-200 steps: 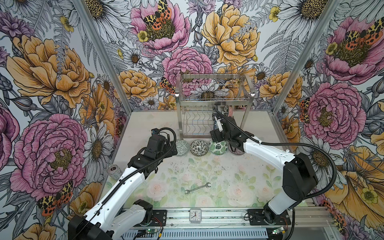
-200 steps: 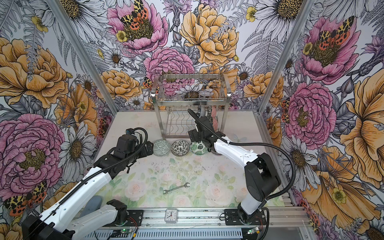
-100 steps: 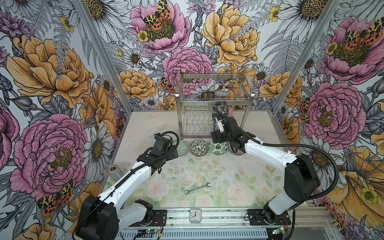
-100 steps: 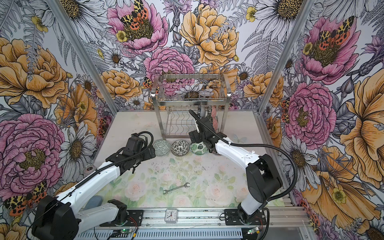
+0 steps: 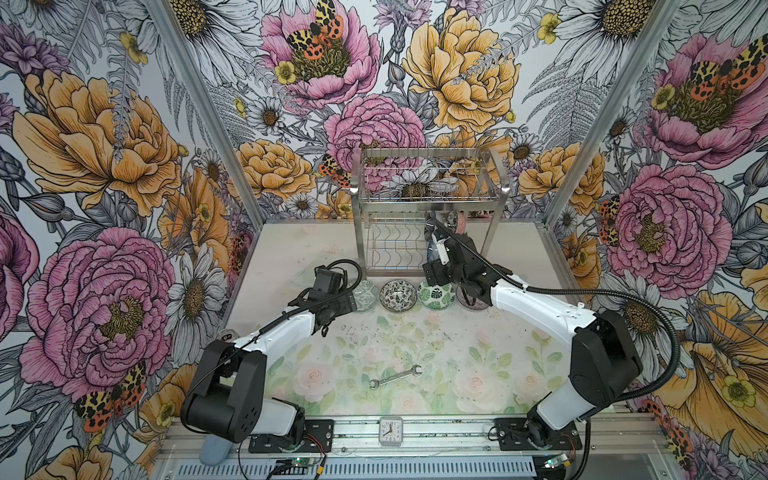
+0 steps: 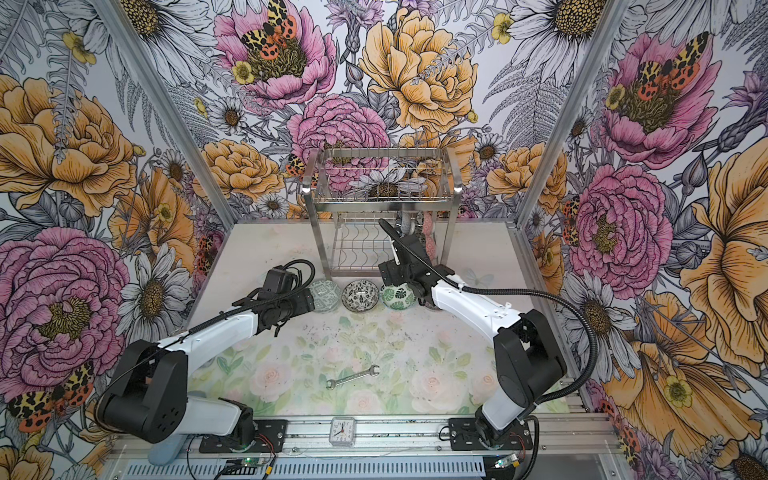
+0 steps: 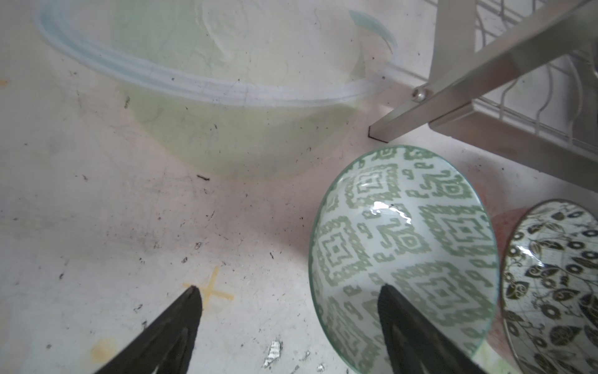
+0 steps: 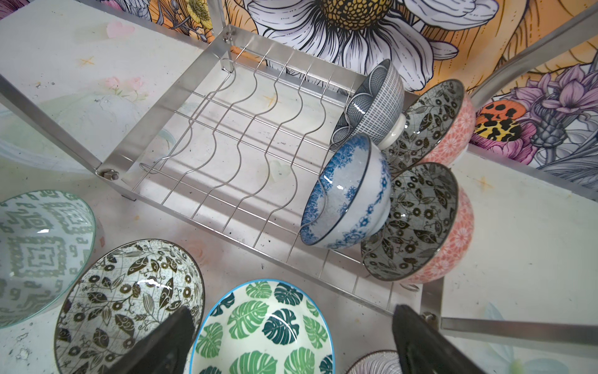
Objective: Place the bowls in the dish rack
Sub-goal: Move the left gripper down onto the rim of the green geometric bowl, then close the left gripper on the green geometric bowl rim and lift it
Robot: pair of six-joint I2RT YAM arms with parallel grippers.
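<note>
Several bowls stand in a row on the table in front of the dish rack (image 5: 428, 200) (image 8: 152, 129): a grey-green patterned bowl (image 5: 369, 291) (image 7: 401, 233), a black-and-white floral bowl (image 5: 398, 294) (image 8: 129, 298), a green leaf bowl (image 5: 437, 294) (image 8: 262, 327) and a striped bowl (image 8: 375, 364). On the rack's lower shelf several bowls lean on edge at its right end, among them a blue-white floral bowl (image 8: 349, 194). My left gripper (image 7: 289, 288) (image 5: 353, 297) is open and straddles the grey-green bowl's rim, one finger inside. My right gripper (image 8: 293, 308) (image 5: 434, 276) hangs open over the leaf bowl.
A pale blue-edged ring is printed on the table left of the rack's front leg (image 7: 453, 48). A wrench (image 5: 397, 376) rests mid-table and a small clock (image 5: 390, 430) sits on the front rail. Flowered walls close in three sides.
My left arm has reached forward and to the right, bringing its gripper onto the grey-green bowl's rim. The right arm has hardly moved.
</note>
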